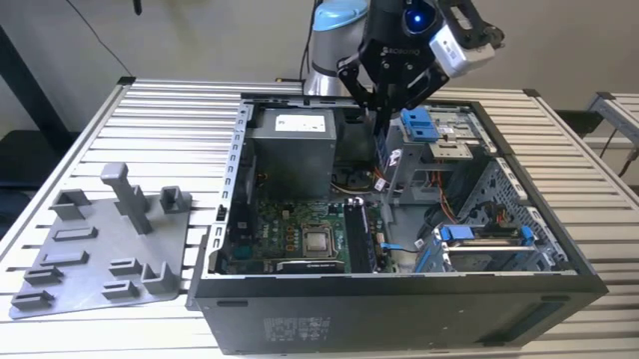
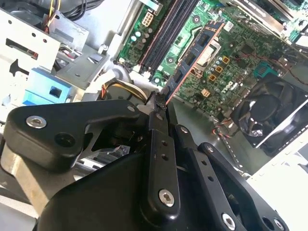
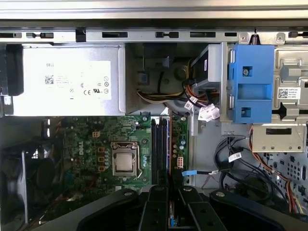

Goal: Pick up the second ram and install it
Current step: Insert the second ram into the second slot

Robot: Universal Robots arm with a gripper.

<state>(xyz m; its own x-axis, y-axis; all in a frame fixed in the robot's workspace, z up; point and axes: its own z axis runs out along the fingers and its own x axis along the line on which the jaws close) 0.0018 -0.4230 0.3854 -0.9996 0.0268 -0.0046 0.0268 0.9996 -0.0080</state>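
Observation:
My gripper (image 1: pixel 382 123) hangs over the open computer case (image 1: pixel 559 258), shut on the second ram (image 1: pixel 382 155), a thin dark blue-green stick that hangs down lengthwise from the fingers. In the second wrist view the ram (image 2: pixel 195 57) reaches out from the gripper (image 2: pixel 158 103) towards the green motherboard (image 2: pixel 240 57). The first wrist view has the stick edge-on (image 3: pixel 170 154) ahead of the gripper (image 3: pixel 169 195), right beside the black memory slots (image 3: pixel 159 149). It is held above the board, apart from the slots (image 1: pixel 358 232).
A grey plastic tray with upright pegs (image 1: pixel 100 247) lies at the exterior view's left of the case. Inside are the grey power supply box (image 1: pixel 289 149), a blue drive bracket (image 1: pixel 424 123), the processor socket (image 1: pixel 317 241), a black fan (image 2: pixel 269 110) and loose cables (image 3: pixel 202 108).

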